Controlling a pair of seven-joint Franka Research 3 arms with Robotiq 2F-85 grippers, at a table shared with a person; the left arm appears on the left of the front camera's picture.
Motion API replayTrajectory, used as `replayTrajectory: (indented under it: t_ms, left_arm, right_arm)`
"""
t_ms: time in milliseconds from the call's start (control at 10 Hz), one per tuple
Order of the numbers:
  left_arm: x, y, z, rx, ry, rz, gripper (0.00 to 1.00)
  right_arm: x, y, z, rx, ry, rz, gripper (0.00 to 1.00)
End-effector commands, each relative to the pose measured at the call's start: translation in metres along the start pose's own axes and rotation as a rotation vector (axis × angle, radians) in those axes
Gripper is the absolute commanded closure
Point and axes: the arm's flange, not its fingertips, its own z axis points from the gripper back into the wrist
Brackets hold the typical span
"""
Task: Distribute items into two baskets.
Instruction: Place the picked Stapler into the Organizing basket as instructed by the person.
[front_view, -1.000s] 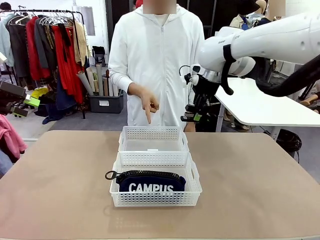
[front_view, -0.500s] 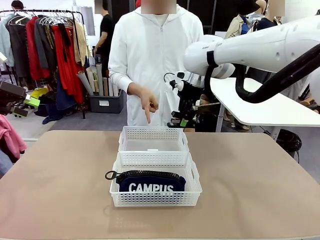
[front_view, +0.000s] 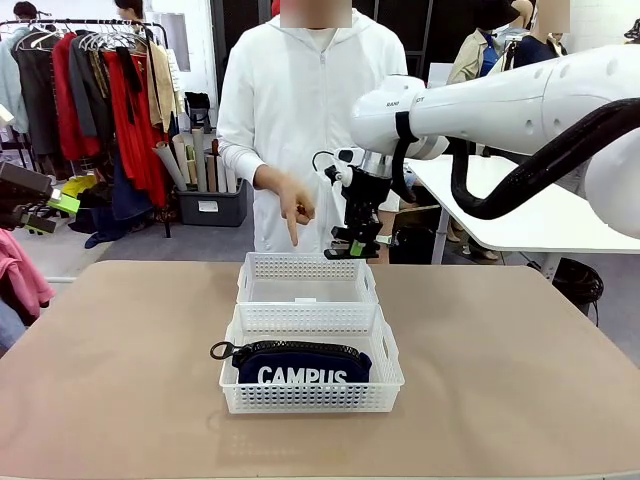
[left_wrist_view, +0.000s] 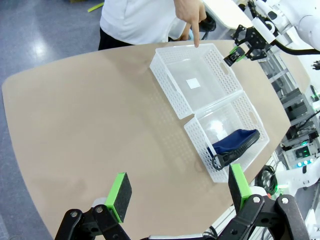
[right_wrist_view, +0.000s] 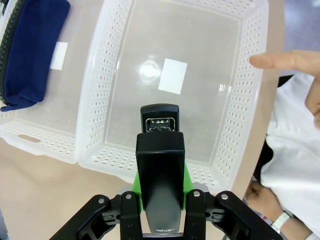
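Our right gripper (right_wrist_view: 160, 186) was clamped on the black stapler (right_wrist_view: 160, 165), its green pads pressed against the stapler's sides, and it hung in the air above the far basket (front_view: 305, 268), over that basket's right rim. From the right wrist view the stapler pointed down into the basket's clear, bare bottom, so we judged the release had not yet been made. The person's hand (front_view: 296, 206) was pointing a finger down at that same basket from the far edge of the surface (front_view: 120, 370).

The near basket (front_view: 312, 396), touching the far one along their shared rims, already held the navy pouch (front_view: 300, 364) with its "CAMPUS" lettering facing us and the zipper pull draped over the left rim. We took that half of the job as done.

Our left gripper (left_wrist_view: 177, 192) stood with its fingers wide apart, holding nothing, high above the near left corner of the surface, well away from both baskets.

What remained, in our judgement, was lowering the stapler into the far basket and letting go.
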Motion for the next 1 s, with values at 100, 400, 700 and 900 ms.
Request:
replayTrajectory:
  t_ms: [100, 400, 700, 900]
  left_arm:
    - [0.001, 0.000, 0.000, -0.016, -0.019, 0.001, 0.00]
    - [0.001, 0.000, 0.000, -0.016, -0.019, 0.001, 0.00]
    - [0.001, 0.000, 0.000, -0.016, -0.019, 0.001, 0.00]
    - [0.001, 0.000, 0.000, -0.016, -0.019, 0.001, 0.00]
  right_arm:
    - [0.000, 0.000, 0.000, 0.000, 0.000, 0.000, 1.00]
    - [0.000, 0.000, 0.000, 0.000, 0.000, 0.000, 1.00]
    - [0.000, -0.001, -0.002, 0.001, 0.005, -0.006, 1.00]
    - [0.012, 0.007, -0.005, -0.052, -0.008, -0.012, 1.00]
